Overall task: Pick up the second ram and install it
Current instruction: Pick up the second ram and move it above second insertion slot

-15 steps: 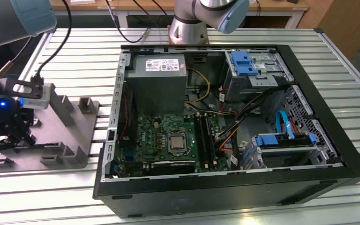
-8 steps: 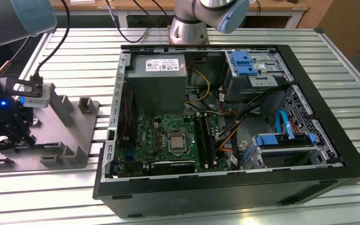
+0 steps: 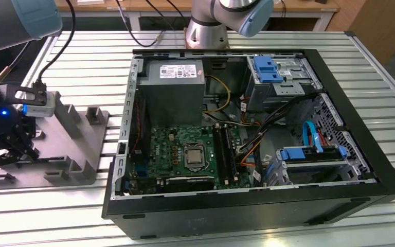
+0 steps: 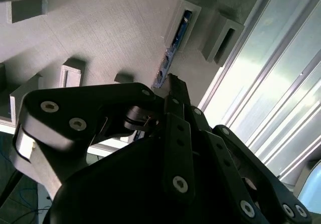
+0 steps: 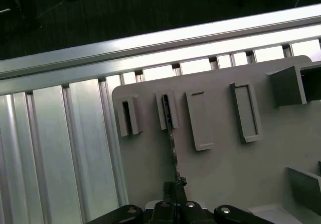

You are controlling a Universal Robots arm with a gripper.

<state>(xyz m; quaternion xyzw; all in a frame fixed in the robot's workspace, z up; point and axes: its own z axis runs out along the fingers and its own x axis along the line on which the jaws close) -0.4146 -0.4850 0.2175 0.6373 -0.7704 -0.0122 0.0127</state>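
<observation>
My pincer (image 3: pixel 9 146) sits low over the grey tray (image 3: pixel 81 134) at the exterior view's left, well apart from the open computer case (image 3: pixel 252 206). Both tray and case rest on the slatted metal counter (image 3: pixel 60 216).

In the first wrist view the second ram (image 5: pixel 172 148) shows edge-on as a thin dark strip. Its far end stands in a narrow slot block on the tray (image 5: pixel 225 174), the second block in from the tray's edge. Its near end runs into the pincer (image 5: pixel 175 185). The jaws are narrow there, tips pressed together on the strip, so I read it as pinched on the ram. The ram is still seated in its slot.

The second wrist view agrees: the black linkages converge at the pincer (image 4: pixel 173 81), right on the end of the ram (image 4: pixel 168 58). The ram leads away into the same slot block on the tray (image 4: pixel 115 28). The slot block beside it looks hollow. The counter (image 4: pixel 281 83) slats run just past the tray edge.

Inside the case, the green board (image 3: pixel 183 149) lies flat on the floor of the box.
</observation>
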